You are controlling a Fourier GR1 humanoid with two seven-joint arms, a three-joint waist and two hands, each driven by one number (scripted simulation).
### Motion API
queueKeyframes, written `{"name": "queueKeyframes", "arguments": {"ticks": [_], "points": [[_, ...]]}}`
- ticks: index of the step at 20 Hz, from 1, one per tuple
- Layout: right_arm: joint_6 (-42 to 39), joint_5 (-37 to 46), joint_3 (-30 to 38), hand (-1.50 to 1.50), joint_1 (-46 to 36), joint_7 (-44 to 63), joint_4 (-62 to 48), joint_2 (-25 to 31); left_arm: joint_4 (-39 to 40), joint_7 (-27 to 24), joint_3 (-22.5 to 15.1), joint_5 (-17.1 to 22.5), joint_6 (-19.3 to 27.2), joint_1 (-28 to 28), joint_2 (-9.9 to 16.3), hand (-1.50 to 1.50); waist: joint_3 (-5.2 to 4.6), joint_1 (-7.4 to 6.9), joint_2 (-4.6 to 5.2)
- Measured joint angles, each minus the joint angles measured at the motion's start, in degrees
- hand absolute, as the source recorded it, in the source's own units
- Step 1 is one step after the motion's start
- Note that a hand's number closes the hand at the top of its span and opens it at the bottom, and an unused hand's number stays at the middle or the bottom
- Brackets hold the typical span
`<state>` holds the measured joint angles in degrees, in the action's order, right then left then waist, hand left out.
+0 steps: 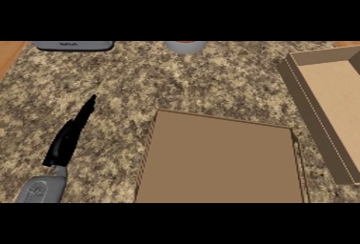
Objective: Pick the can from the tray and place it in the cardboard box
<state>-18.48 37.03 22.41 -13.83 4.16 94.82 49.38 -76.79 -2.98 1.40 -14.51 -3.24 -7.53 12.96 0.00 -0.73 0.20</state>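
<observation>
One hand in view: we see only the left hand (65, 142), at the left of the counter (141, 81), fingers straight and together, holding nothing. We read it as resting, well apart from the tray.
Right hand: it does not show, so we say nothing of its fingers.
Tray: we take the flat brown tray (151, 157) at lower centre for the pick-up place. Its floor looks bare, and we find no can on it.
Can's place: a small round grey object (186, 46) sits at the far edge, cut off by the view's top. We cannot tell whether it is the can.
Axis and pointing: if it is the can, we judge that it stands upright with its long axis vertical. Too little of it shows to be sure.
Cardboard box: the cardboard box (309, 114) lies at the right, mouth up and just beside the tray. We judge this lets a can go in from above.
Other thing: a grey object (72, 45) lies at the far left edge.
</observation>
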Motion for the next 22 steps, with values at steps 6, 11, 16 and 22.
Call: {"name": "queueKeyframes", "arguments": {"ticks": [6, 11, 16, 22], "points": [[-2.3, 1.3, -3.6, -1.50, -3.5, -3.4, -15.0, 0.1, 1.0, -0.2, -0.3, -0.7, 0.5, -1.1, -0.8, 0.00, 0.01, -0.38, 0.18], [-4.6, 0.3, -5.7, -1.50, -7.1, -10.9, -27.3, -0.1, 1.4, -0.6, -0.3, -1.0, 0.5, -1.3, -1.0, 0.00, 0.05, -0.62, 0.22], [-1.7, -4.5, -2.7, -1.50, -11.3, -18.1, -34.0, -4.4, 1.7, -1.0, 0.1, -1.0, 0.4, -1.1, -0.8, 0.00, 0.10, -0.53, 0.14], [-3.0, -14.3, 4.2, -1.50, -16.1, -20.9, -39.9, -8.3, 1.1, -0.2, 0.4, -1.0, 0.3, -1.0, -0.6, 0.00, 0.06, -0.13, -0.04]]}}
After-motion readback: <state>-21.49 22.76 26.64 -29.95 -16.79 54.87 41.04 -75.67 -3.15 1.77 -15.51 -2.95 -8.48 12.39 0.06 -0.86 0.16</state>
